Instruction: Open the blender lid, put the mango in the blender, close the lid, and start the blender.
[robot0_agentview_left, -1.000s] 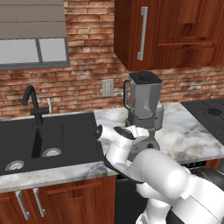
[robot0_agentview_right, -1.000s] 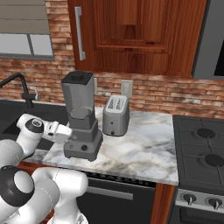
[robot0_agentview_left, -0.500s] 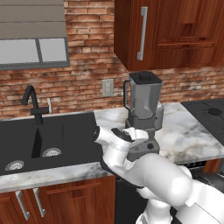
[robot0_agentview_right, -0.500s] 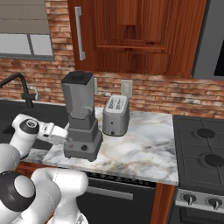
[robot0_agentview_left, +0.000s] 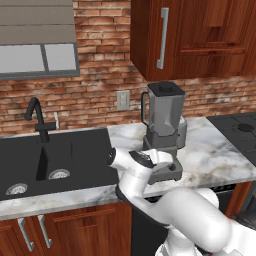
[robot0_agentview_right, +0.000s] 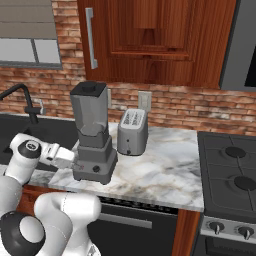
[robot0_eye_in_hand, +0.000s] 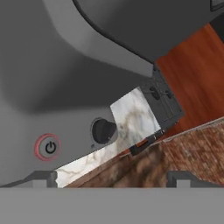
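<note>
The grey blender (robot0_agentview_left: 163, 131) stands on the marble counter, its jar upright on the square base. The dark blender lid (robot0_agentview_left: 165, 89) sits closed on the jar's rim. My gripper (robot0_agentview_left: 166, 163) is low at the front face of the base, also seen from the other side as gripper (robot0_agentview_right: 78, 163). In the hand view the base face is very close, with its red power button (robot0_eye_in_hand: 47, 147) and black knob (robot0_eye_in_hand: 103, 130). Both fingertips (robot0_eye_in_hand: 41, 177) stand far apart at the bottom edge, open, with nothing between them. The mango is out of view.
A silver toaster (robot0_agentview_right: 132, 131) stands just right of the blender. A black sink (robot0_agentview_left: 50, 160) with a faucet (robot0_agentview_left: 37, 117) lies to the left, and a stove (robot0_agentview_right: 230, 175) to the right. Wooden cabinets (robot0_agentview_right: 150, 40) hang above.
The jaws have opened wider. The hand has shifted a little at the front of the blender base. Blender and lid have not moved.
</note>
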